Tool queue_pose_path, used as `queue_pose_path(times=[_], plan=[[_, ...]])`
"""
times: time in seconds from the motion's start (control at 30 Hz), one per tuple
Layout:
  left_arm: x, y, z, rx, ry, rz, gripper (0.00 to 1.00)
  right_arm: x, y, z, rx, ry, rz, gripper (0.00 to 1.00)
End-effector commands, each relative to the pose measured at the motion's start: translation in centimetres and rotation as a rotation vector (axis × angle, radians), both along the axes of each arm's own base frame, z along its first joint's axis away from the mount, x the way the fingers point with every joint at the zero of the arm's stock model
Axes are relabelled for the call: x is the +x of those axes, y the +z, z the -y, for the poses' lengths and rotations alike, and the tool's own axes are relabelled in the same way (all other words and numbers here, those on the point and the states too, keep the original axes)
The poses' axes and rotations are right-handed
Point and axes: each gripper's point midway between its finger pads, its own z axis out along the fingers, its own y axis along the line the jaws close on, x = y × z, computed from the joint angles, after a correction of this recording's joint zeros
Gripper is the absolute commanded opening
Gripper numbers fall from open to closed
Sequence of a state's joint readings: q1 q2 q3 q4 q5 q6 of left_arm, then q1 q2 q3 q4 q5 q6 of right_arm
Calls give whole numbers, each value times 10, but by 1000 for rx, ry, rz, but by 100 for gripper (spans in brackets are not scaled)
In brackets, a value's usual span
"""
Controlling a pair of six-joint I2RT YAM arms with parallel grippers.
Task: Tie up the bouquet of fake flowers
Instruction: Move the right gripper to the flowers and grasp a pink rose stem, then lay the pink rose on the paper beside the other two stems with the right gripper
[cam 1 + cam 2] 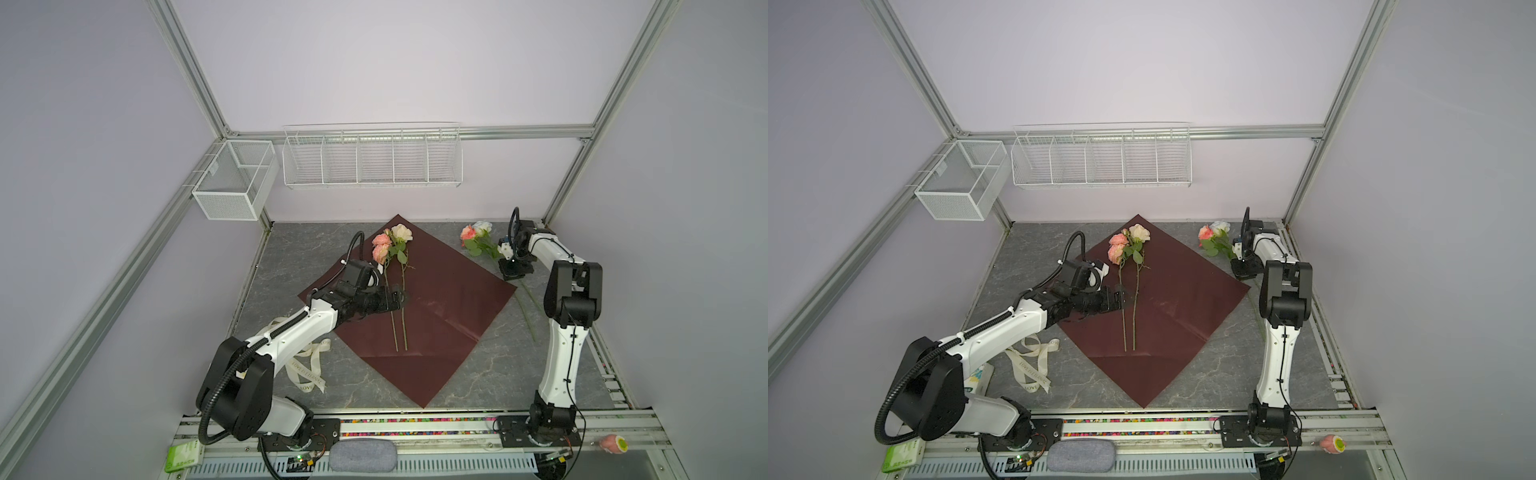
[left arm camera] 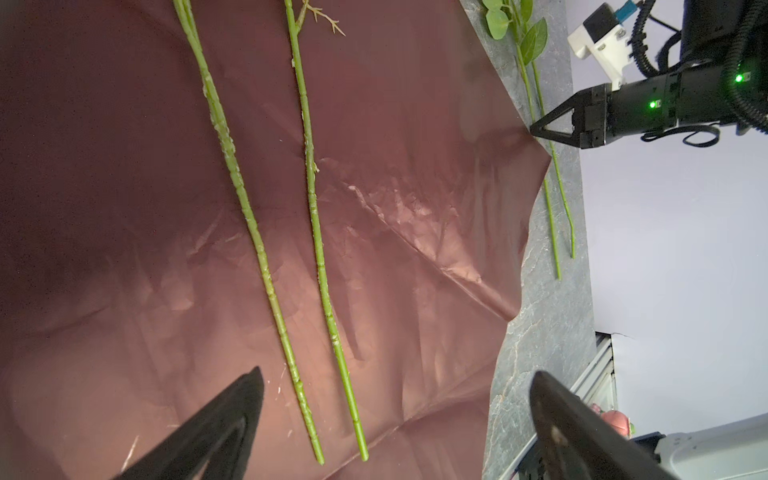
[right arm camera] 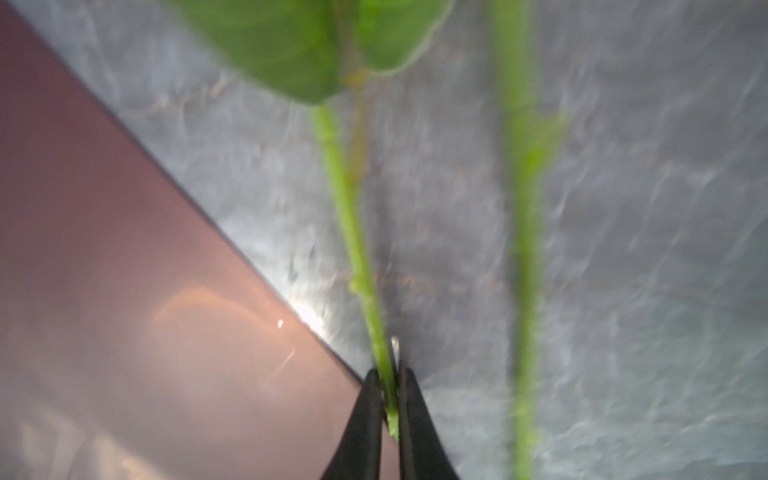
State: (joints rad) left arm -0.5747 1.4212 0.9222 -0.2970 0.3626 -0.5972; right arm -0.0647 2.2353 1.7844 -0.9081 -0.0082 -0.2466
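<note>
Now R gripper [image 3: 388, 376] pinches thin green stem [image 3: 348, 216] beside glossy, creased maroon paper [image 1: 449, 299]; L gripper [image 2: 397, 374] gapes wide, empty, over it; peach & cream roses [image 1: 392, 245] lie loose, unwrapped.

We read print on the cream ribbon [image 1: 306, 372] in both top views [image 1: 1030, 369]: one tail says "LOVE", another starts "LOVE IS", and the rest is too small to make out. The green packet [image 1: 183, 457] carries white print that we cannot read.
</note>
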Motion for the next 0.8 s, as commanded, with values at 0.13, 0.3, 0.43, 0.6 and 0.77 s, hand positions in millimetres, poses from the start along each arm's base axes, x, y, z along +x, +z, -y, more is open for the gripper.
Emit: queue_pose_path(times=[0.13, 0.3, 0.43, 0.6, 0.77], plan=[[-13, 13, -13, 2, 16, 45, 100, -19, 51, -17, 80, 4, 70, 7], [-18, 16, -21, -2, 45, 63, 99, -36, 76, -32, 123, -11, 90, 7], [-21, 18, -34, 19, 90, 90, 100, -41, 100, -40, 127, -66, 133, 7], [-23, 18, -62, 101, 194, 118, 99, -47, 124, -69, 244, -225, 133, 8], [-27, 20, -93, 151, 317, 149, 99, -36, 107, -165, 535, -309, 97, 9]])
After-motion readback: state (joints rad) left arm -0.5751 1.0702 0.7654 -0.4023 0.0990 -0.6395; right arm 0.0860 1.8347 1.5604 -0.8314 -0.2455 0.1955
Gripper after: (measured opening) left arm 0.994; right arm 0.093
